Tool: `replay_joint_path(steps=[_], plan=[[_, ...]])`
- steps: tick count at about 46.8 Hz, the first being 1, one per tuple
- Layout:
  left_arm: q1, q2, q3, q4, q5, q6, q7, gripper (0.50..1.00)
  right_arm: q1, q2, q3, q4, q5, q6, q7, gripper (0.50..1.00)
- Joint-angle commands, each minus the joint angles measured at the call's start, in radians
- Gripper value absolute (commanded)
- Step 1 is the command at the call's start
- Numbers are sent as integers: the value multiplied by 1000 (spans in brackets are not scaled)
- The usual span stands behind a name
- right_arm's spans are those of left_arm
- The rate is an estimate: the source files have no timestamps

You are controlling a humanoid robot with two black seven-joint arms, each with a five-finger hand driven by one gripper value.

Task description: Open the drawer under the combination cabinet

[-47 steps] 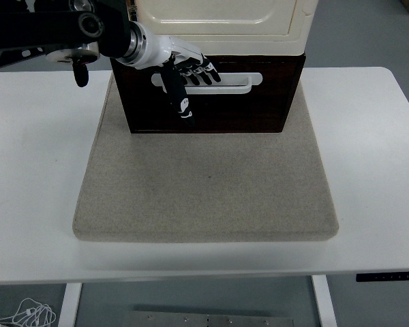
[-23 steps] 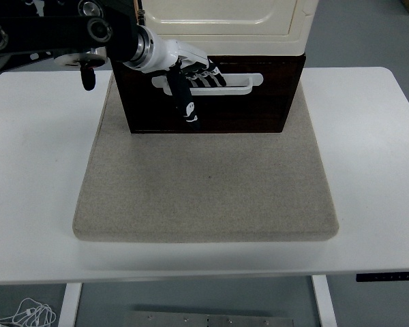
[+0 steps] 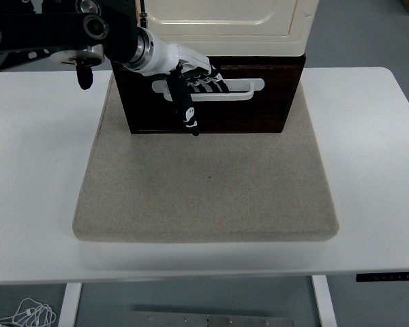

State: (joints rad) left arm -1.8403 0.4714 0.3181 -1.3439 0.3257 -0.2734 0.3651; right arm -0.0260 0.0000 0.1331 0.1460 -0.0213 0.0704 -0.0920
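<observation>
The left hand (image 3: pixel 191 76) has its fingers hooked in the white handle (image 3: pixel 249 88) of the dark drawer (image 3: pixel 259 109). The drawer sits under the cream cabinet (image 3: pixel 225 17), at the table's (image 3: pixel 27 170) far edge.

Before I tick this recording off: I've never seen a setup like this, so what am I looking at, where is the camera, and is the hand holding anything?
This is one picture from a camera high on a humanoid robot, looking forward and down over a white table. The black arm entering from the left ends in the robot's left hand, which has five fingers. No right arm shows. On the table lies a grey mat, and at its far end stands a cabinet: a cream upper part over a dark brown drawer. The drawer front has a white handle. The left hand's fingers are hooked into that handle, with the thumb pointing down across the drawer front. It looks like a grip for pulling the drawer open.
</observation>
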Motion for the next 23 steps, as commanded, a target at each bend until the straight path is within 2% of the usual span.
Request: replay_joint_path(steps=[1,17,23], plan=[[0,4,-4,-3,-2,-13,0,1000,0,0,0,0,1,0,0,926],[-13,27,-21,-4,-11,-89,-2,1000,0,0,0,0,0,0,0,926],[-13,39,-24,-6,-11,-136,0,1000,0,0,0,0,1,0,0,926]])
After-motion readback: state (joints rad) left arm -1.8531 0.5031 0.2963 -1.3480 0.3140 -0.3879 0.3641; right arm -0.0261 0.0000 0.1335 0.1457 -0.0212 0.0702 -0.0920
